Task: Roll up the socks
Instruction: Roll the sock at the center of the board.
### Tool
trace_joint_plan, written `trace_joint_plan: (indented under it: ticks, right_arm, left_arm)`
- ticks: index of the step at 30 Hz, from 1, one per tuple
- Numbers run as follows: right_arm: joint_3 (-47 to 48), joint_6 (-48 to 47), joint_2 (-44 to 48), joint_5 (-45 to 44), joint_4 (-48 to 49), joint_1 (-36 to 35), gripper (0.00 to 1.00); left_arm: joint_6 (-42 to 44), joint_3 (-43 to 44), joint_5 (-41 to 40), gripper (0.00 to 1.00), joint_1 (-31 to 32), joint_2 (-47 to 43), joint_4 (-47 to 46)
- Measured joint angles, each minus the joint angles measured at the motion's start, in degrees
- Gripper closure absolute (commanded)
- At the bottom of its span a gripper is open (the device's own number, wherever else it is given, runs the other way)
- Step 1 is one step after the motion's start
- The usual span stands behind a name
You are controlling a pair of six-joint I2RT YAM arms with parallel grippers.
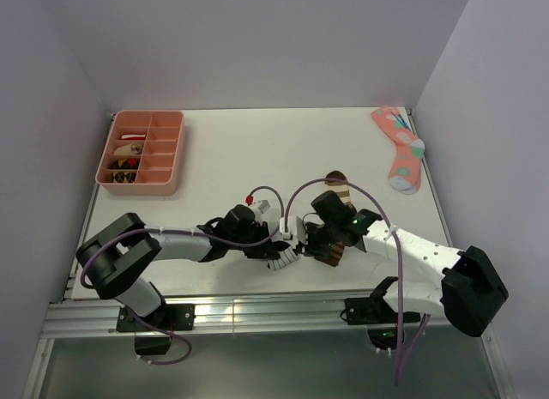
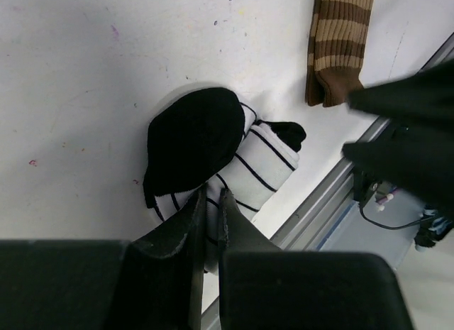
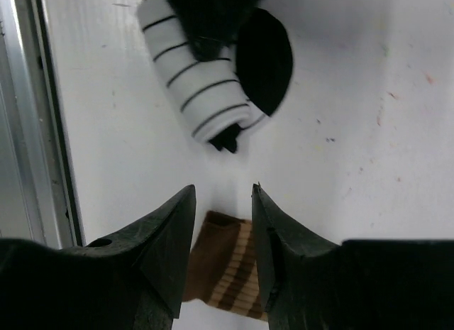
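Table (image 1: 257,150): front edge just beside white sock (image 2: 262,167). Brown sock (image 2: 340,39) flat, near white sock, not touching. White sock rolled, left gripper (image 2: 213,196) pinching it. Right gripper (image 3: 223,194) open above brown cuff. Best, I judge: take cuff squarely, roll tight.

High rear view over the whole table (image 1: 257,150); both wrist views close above the same striped sock (image 2: 268,165)
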State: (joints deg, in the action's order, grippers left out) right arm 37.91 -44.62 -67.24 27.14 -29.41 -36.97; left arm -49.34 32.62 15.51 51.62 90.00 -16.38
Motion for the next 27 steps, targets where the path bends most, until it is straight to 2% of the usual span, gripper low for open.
trace_joint_plan:
  ticks: [3, 14, 27]
  right_arm:
    - [-2.1, 0.2, 0.7, -2.6, 2.8, -5.6, 0.55]
    - [-5.0, 0.1, 1.2, -9.7, 9.9, -17.0, 0.52]
    - [-7.9, -0.9, 0.1, -16.6, 17.0, -25.6, 0.52]
  left_arm:
    - [0.1, 1.1, 2.6, 1.00, -1.3, 1.0, 1.4]
    - [0.7, 2.9, 8.6, 1.00, -5.2, 2.1, 6.1]
    - [2.4, 4.8, 12.6, 1.00, -7.0, 3.5, 9.6]
